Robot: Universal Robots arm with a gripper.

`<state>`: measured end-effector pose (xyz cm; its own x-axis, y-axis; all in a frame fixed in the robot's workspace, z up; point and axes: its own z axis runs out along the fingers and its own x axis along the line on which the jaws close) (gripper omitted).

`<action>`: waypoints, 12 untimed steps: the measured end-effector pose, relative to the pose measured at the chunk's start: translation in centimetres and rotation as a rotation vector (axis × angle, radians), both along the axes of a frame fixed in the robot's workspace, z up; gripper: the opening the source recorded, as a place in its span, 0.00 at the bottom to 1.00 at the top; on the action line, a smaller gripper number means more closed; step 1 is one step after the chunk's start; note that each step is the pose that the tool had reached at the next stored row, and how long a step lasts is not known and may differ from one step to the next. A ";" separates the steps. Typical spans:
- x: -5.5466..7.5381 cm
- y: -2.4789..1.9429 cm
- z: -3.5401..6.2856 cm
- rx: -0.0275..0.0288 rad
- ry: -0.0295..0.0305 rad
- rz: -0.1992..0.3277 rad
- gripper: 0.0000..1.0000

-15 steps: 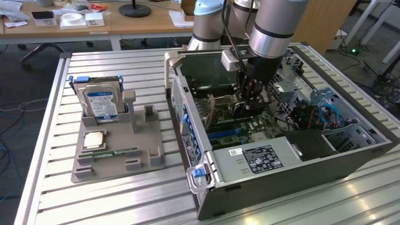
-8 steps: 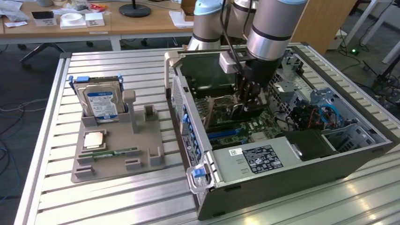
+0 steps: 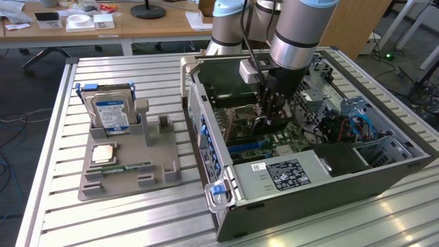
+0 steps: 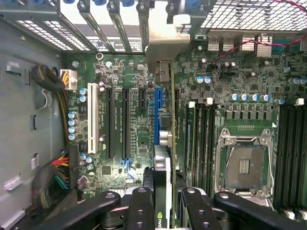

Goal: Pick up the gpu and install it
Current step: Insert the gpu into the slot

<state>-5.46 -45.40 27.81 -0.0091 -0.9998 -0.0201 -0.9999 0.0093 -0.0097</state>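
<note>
The gpu shows edge-on in the wrist view as a thin card with a silver edge and a green logo near the grip. Its metal bracket reaches the case's rear slot openings. My gripper is shut on the gpu, with a black finger on one side and its partner on the other. The card stands upright over the green motherboard, along the blue expansion slot; whether it is seated I cannot tell. In the exterior view my gripper reaches down inside the open computer case.
Black expansion slots and a white slot lie beside the card, memory slots and the bare CPU socket on its other side. Cable bundles hug the case wall. Outside, a grey fixture holds a hard drive, a CPU and a memory stick.
</note>
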 end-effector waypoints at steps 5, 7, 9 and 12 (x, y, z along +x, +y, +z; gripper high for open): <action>-0.3 -0.01 -0.41 -0.0001 0.0001 0.000 0.27; -0.5 -0.01 -0.53 -0.0001 0.0001 0.000 0.27; -0.6 -0.04 -0.59 -0.0002 0.0001 0.000 0.27; -0.8 -0.11 -0.63 -0.0002 0.0001 0.000 0.27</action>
<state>-6.26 -45.51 27.18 -0.0090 -0.9998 -0.0199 -0.9999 0.0092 -0.0096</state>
